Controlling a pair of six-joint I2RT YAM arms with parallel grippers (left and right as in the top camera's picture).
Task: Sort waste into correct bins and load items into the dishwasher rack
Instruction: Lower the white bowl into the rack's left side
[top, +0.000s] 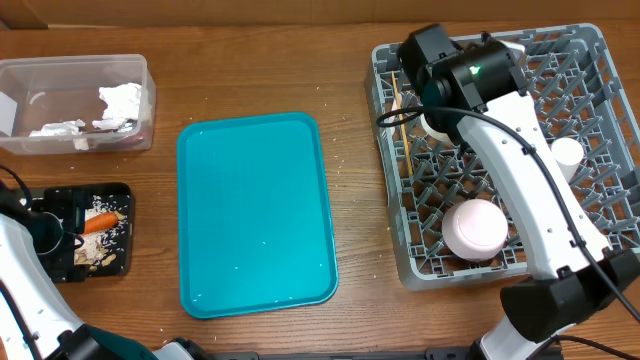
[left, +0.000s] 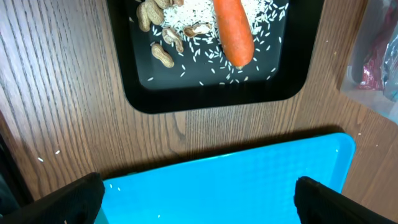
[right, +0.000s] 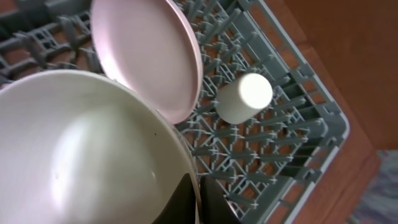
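Brown wood-grain table (top: 250, 60) under soft, even light
The tabletop is mid-brown, with long fine grain lines running left to right in the overhead view, and it fills that view from edge to edge. The light falls evenly and leaves only faint, short shadows on the wood. In the right wrist view the wood looks a warmer reddish-brown. Past the table's edge, in the lower right corner, is a blurred grey patch (right: 387, 186), too unclear to name
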